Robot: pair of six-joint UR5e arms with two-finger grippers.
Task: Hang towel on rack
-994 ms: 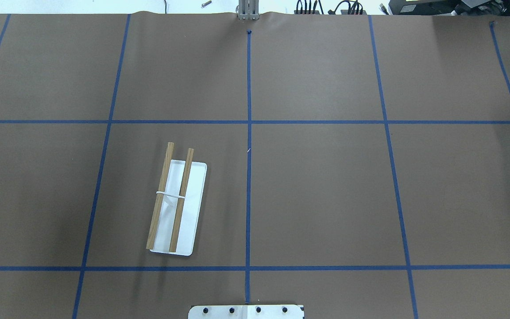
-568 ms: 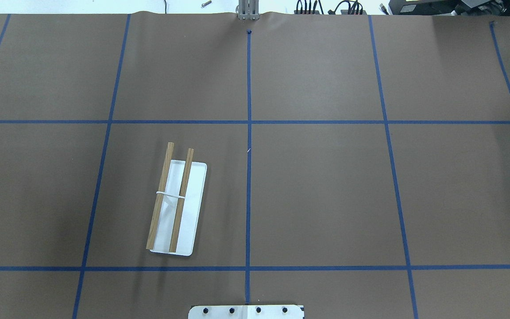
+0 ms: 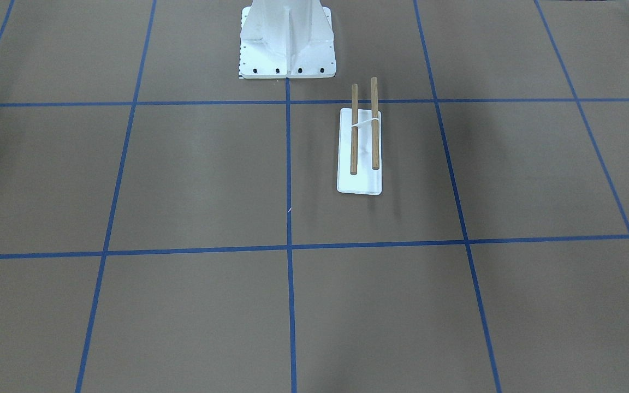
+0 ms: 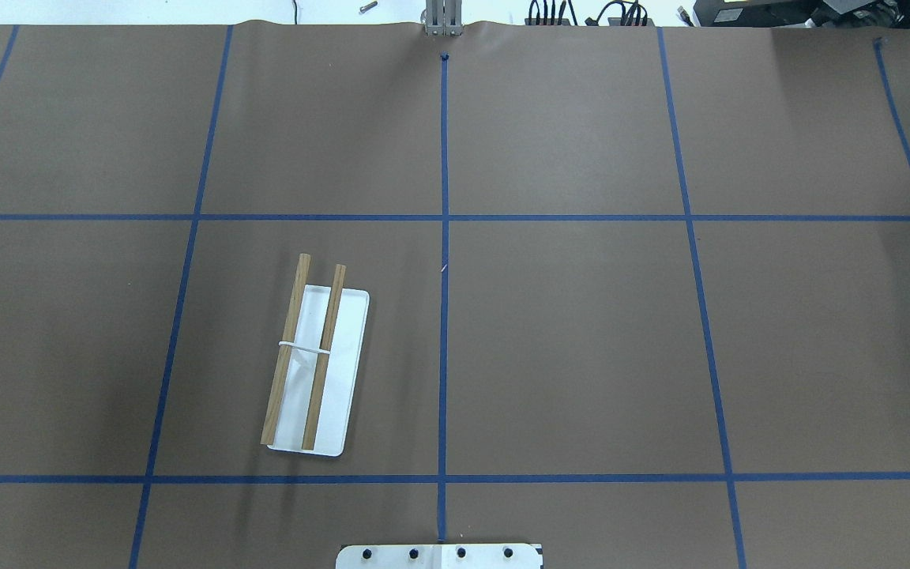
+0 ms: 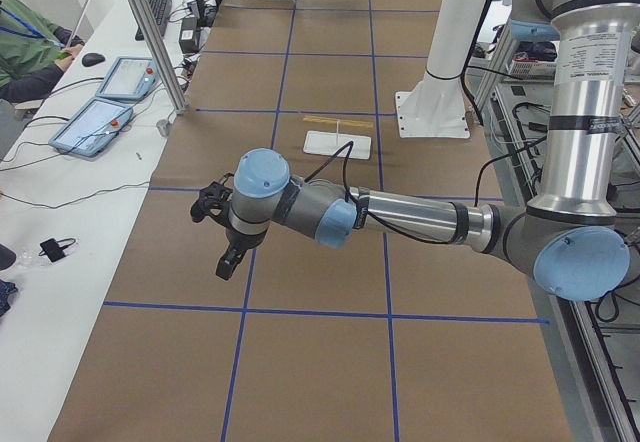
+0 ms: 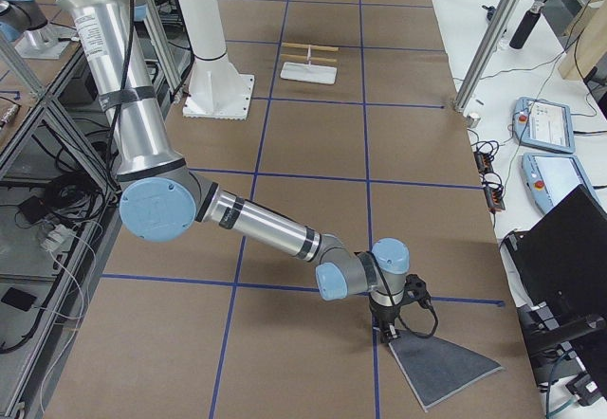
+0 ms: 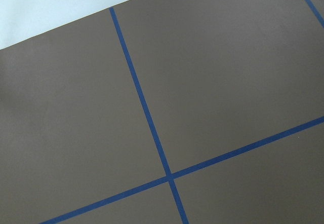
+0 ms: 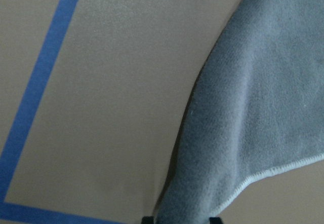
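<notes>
Rack — same spot as before

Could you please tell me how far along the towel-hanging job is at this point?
Early. Done: nothing on the rack, whose dowels are bare. In hand: the right claw is closing on one corner of the towel, the rest lying on the table far from the rack. Left: lift, carry, drape over the dowels.
</notes>
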